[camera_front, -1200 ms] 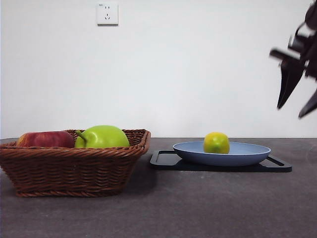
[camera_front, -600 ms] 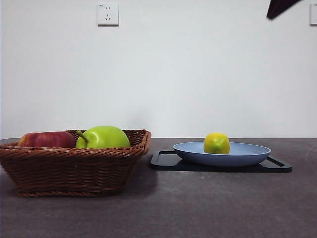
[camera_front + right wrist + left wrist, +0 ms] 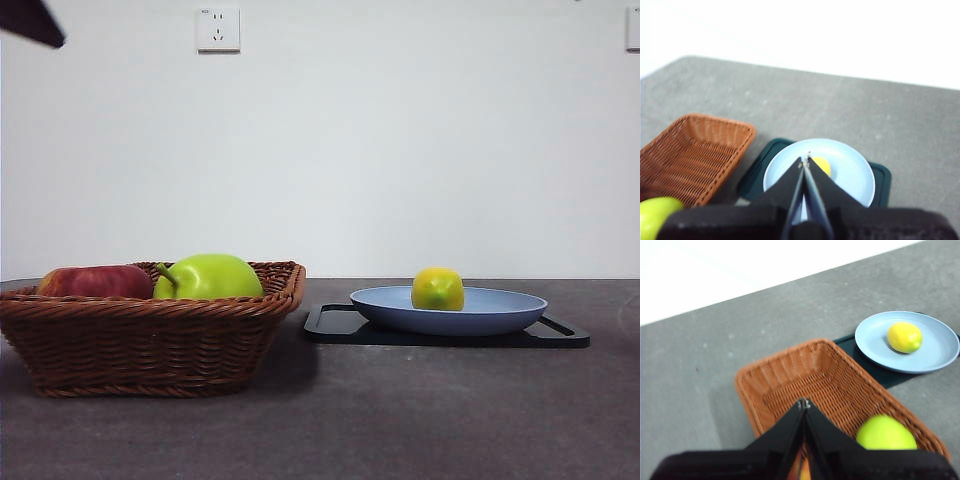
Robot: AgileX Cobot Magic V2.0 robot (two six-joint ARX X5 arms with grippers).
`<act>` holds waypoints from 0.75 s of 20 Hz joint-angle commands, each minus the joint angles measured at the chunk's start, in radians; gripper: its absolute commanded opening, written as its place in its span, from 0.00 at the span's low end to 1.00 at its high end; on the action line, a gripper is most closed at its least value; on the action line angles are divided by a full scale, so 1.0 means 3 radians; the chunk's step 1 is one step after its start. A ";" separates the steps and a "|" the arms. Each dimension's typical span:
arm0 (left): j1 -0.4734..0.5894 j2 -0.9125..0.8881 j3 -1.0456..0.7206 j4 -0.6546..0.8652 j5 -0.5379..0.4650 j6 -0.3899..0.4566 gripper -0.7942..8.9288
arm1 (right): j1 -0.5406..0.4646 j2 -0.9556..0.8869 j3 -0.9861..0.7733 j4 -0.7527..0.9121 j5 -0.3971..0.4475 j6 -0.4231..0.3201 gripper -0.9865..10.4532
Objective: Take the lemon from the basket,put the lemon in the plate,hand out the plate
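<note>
A brown woven wicker basket (image 3: pixel 150 335) holds a bright green apple (image 3: pixel 208 276) and a red apple (image 3: pixel 92 281). At its 3 o'clock, a yellow lemon (image 3: pixel 437 289) tinged green sits in a plain matte blue-grey plate (image 3: pixel 500 312) on a black tray (image 3: pixel 335 325). Dark grey speckled table (image 3: pixel 420 420); white wall (image 3: pixel 400 150).

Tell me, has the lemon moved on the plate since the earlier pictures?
No. The lemon sits at the same spot on the plate, equally far from the basket.

One lemon (image 3: pixel 437 288), two apples (image 3: pixel 207 276), one plate (image 3: pixel 500 310).
</note>
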 commanded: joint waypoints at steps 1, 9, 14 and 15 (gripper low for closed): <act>-0.0006 -0.0289 -0.0257 0.0052 0.0028 -0.0201 0.09 | 0.0025 -0.0234 -0.0376 0.0367 0.0020 0.0015 0.09; -0.0013 -0.0472 -0.0326 -0.0003 0.0067 -0.0328 0.09 | 0.0025 -0.0245 -0.0483 0.0394 0.0009 0.0150 0.09; -0.0011 -0.0472 -0.0326 -0.0004 0.0058 -0.0327 0.09 | 0.0023 -0.0245 -0.0483 0.0394 0.0010 0.0150 0.09; -0.0011 -0.0472 -0.0326 -0.0005 0.0058 -0.0327 0.09 | 0.0023 -0.0245 -0.0483 0.0394 0.0011 0.0150 0.09</act>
